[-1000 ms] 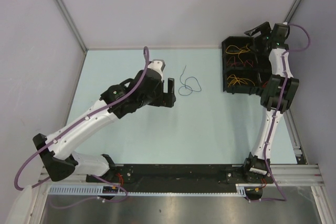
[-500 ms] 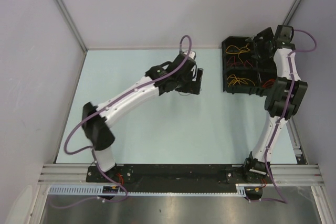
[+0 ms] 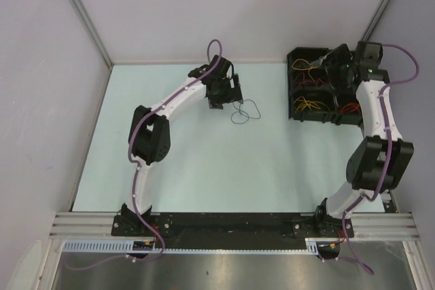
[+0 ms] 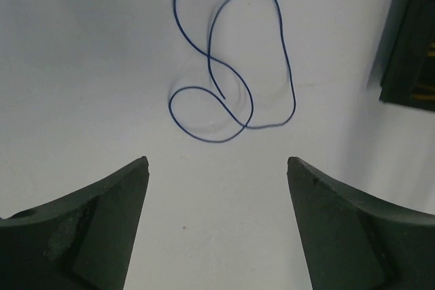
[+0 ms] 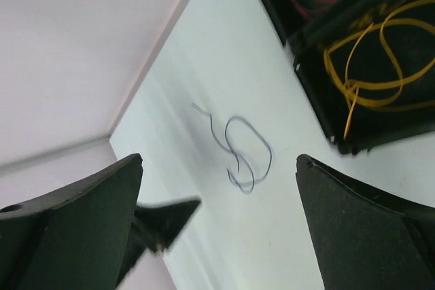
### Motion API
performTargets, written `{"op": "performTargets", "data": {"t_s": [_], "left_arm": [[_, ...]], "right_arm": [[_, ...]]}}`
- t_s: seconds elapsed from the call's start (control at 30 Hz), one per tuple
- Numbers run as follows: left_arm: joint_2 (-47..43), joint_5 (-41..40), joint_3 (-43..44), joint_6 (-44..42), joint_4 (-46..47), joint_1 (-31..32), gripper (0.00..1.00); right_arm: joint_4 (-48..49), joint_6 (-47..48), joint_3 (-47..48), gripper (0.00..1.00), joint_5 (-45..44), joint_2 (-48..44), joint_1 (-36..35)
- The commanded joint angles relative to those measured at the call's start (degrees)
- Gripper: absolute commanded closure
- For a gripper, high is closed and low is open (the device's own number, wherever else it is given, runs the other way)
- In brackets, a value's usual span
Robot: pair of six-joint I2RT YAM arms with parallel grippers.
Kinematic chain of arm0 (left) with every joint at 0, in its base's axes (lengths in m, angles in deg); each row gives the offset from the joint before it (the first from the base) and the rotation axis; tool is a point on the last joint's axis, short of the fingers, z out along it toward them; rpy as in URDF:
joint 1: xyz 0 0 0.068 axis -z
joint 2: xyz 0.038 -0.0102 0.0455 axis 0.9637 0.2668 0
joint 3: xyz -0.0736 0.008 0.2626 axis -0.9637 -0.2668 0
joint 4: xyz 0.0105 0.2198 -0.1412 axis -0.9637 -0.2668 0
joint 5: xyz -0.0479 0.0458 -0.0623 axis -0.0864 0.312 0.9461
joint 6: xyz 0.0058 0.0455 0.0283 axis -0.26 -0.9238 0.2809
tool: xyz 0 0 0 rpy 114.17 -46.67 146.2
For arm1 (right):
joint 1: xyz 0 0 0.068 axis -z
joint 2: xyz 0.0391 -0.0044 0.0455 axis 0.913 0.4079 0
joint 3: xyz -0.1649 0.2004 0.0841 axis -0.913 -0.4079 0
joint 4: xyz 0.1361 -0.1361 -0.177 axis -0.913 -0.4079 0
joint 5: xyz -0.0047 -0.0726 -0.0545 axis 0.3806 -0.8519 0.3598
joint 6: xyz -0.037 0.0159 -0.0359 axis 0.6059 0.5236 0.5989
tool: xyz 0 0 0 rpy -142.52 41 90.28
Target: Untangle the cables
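**A:** Where's the loose one?

**B:** The dark blue cable (image 3: pixel 245 112) lies alone on the table (image 3: pixel 204 168), in the far half and about midway across. It is curled in two overlapping loops, with one tail pointing toward the far wall (image 3: pixel 238 11).

**A:** How much room around it?

**B:** On its near side there is bare table right down to the arm bases. To its right, a strip of bare table separates it from the black bin (image 3: pixel 291 86), so the two are apart.

**A:** And the left gripper (image 4: pixel 217 164)?

**B:** It sits just left of the cable with its fingers spread wide. The loops lie beyond the tips, not between them.

**A:** The other cables?

**B:** The yellow cables (image 3: pixel 309 104) and red cables (image 3: pixel 348 108) sit in the bin's compartments. The bin is in the far right corner, with its far rim close to the table's far edge.

**A:** The right gripper (image 5: pixel 217 161)?

**B:** It is over the far part of the bin, fingers also well apart, with nothing between them.
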Motion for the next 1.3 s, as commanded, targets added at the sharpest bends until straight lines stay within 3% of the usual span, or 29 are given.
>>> {"op": "performTargets", "data": {"t_s": [0.0,0.2,0.37,0.47,0.87,0.9,1.0,1.03,1.1,1.13,1.27], "left_arm": [[2.9,6.7,3.2,13.0,5.5,-0.9,0.13],[8.1,8.3,6.1,22.1,8.5,-0.9,0.2],[11.3,4.3,10.5,26.2,2.4,-0.6,0.23],[11.2,4.0,7.5,30.0,4.1,-0.7,0.23],[17.5,4.8,10.1,35.9,2.8,-0.4,0.28],[17.7,5.4,10.1,36.1,3.5,-0.4,0.31],[19.1,6.2,10.8,35.6,5.5,-0.4,0.53],[19.4,6.2,11.5,35.4,5.5,-0.4,0.65],[19.5,6.4,11.5,34.5,5.9,-0.4,0.79],[19.4,7.1,11.3,34.2,6.4,-0.6,0.96],[18.2,8.8,11.4,30.9,8.3,-0.6,1.0]], "right_arm": [[-4.9,3.0,-5.6,0.0,-2.1,-10.5,-2.3],[-11.0,4.9,-8.8,0.0,-3.9,-19.3,-3.0],[-14.8,6.1,-9.0,0.0,-5.0,-24.1,-2.5],[-16.4,6.6,-9.0,0.0,-5.2,-25.8,-1.9],[-19.9,9.5,-9.9,0.0,-3.1,-28.8,2.1],[-19.9,9.8,-9.9,0.0,-3.0,-28.8,2.3],[-20.5,10.4,-9.9,0.0,-2.8,-28.5,2.6],[-20.6,10.8,-9.9,0.0,-2.8,-28.4,2.6],[-20.6,10.9,-9.9,0.0,-2.9,-28.2,2.6],[-20.6,11.0,-9.9,0.0,-2.7,-28.1,2.6],[-19.1,10.7,-9.9,0.0,-0.2,-26.3,2.6]]}}
